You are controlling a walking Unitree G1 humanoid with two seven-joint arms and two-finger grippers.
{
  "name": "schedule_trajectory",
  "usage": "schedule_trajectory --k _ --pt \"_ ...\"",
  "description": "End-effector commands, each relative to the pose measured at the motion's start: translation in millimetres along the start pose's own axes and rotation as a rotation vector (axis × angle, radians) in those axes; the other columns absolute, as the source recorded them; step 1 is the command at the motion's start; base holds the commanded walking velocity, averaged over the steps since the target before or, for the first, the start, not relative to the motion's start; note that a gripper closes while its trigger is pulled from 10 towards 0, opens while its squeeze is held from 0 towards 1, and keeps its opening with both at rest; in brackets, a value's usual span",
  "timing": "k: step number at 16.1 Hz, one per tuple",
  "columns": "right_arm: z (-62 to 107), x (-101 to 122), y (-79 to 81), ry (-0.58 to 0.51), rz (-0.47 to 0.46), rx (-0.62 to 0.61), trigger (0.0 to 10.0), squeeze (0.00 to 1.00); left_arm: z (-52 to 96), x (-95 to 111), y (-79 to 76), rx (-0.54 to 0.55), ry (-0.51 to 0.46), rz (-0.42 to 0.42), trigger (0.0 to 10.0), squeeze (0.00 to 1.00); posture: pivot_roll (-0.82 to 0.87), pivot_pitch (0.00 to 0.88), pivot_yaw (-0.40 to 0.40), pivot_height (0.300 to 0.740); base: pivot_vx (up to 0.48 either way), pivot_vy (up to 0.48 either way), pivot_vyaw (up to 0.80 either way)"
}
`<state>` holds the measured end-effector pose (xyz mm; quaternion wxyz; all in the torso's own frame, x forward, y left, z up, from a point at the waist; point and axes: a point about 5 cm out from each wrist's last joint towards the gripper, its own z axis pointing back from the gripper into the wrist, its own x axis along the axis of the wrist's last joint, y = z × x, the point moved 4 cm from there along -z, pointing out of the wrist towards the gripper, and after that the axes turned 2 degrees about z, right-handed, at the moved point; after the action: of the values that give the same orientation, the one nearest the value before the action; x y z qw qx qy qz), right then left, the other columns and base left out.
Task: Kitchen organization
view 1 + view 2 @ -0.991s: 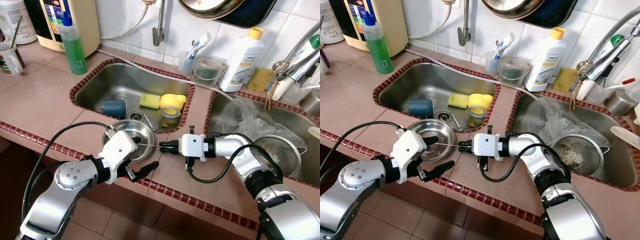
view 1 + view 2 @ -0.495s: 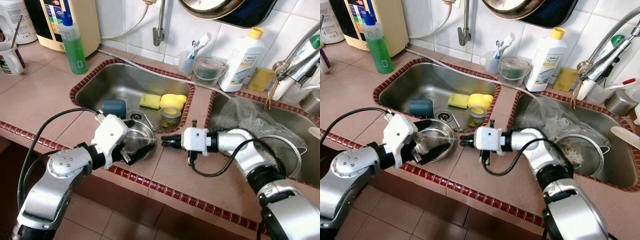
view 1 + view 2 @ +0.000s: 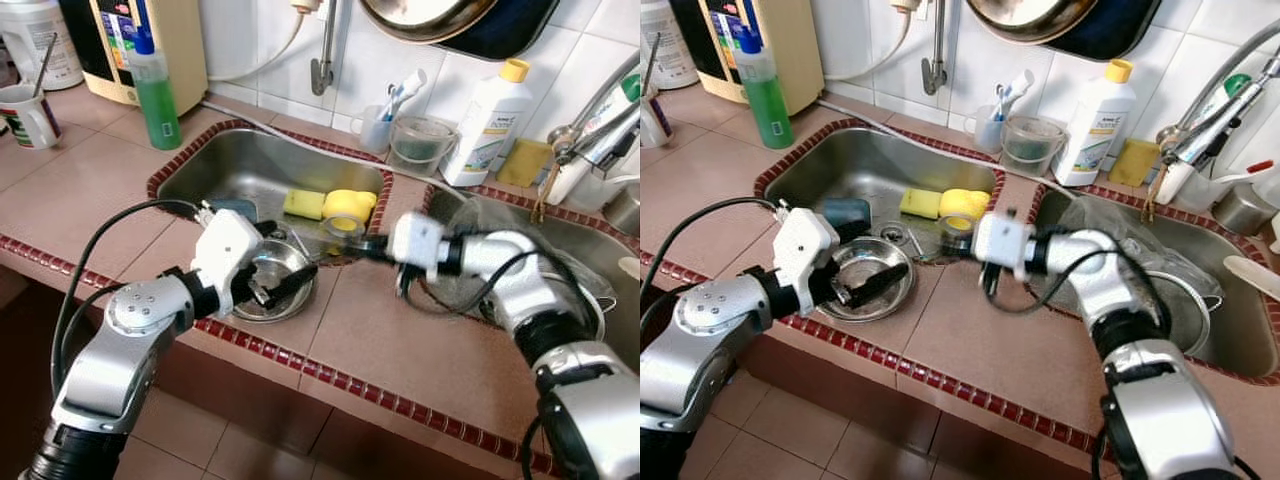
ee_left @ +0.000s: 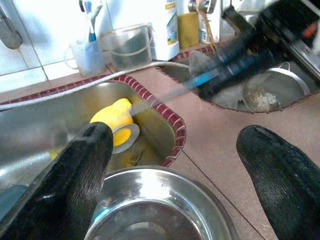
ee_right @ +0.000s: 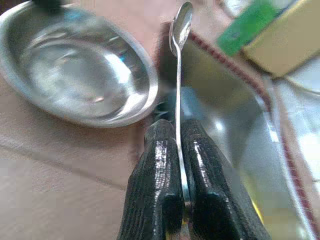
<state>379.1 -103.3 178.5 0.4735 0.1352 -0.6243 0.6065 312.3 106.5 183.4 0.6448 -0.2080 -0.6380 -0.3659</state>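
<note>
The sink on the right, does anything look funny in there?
Yes. A crumpled clear plastic bag lies in the right sink, draped beside a metal strainer holding brownish food scraps. A bag is an odd thing to find in a sink.

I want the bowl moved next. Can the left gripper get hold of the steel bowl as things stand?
Probably yes. The left gripper is open, one finger lying over the steel bowl, nothing in between. The right gripper, shut on a spoon, is off beside it.
</note>
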Motion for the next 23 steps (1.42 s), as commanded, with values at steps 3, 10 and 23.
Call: schedule_trajectory --k 3,10,23 --pt "20.9 -2.2 -47.2 -0.037 -0.247 -0.271 10.0 0.00 -4.7 8.0 -8.2 -0.029 -0.031 0.015 10.0 0.00 -0.08 0.008 -0.068 0.740 0.000 0.000 0.00" --pt "39.5 -10.9 -73.8 -0.022 -0.416 -0.451 10.0 0.00 0.2 29.8 -27.6 -0.094 -0.058 0.069 10.0 0.00 -0.05 0.134 -0.077 0.740 0.000 0.000 0.00" --pt "14.6 -16.3 -48.1 0.045 -0.462 -0.258 10.0 0.00 3.4 52.8 -26.9 -0.057 -0.046 0.138 10.0 0.00 -0.02 0.323 -0.110 0.740 0.000 0.000 0.00"
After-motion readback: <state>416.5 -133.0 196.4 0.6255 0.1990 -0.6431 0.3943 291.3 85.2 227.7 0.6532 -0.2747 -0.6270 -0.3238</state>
